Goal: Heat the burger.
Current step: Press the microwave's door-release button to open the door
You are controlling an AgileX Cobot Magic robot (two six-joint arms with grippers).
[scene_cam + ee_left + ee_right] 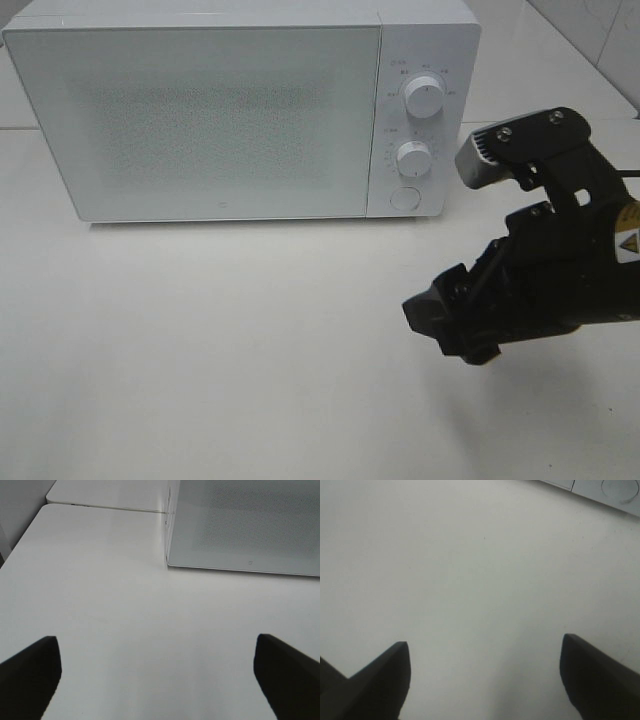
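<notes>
The burger is not in view in any frame. A white microwave point(200, 110) stands at the back of the table with its door shut; it also shows in the left wrist view point(245, 525). My right gripper point(442, 322) hovers over the table in front of the microwave's control panel, open and empty point(485, 675). My left gripper point(157, 675) is open and empty over bare table, near the microwave's left front corner. It is outside the exterior high view.
The microwave's panel has two round knobs point(425, 97) point(413, 156) and a round button point(404, 198), whose edge shows in the right wrist view point(620, 487). The white table point(220, 340) spreads in front. A second white surface point(105, 495) adjoins at the back left.
</notes>
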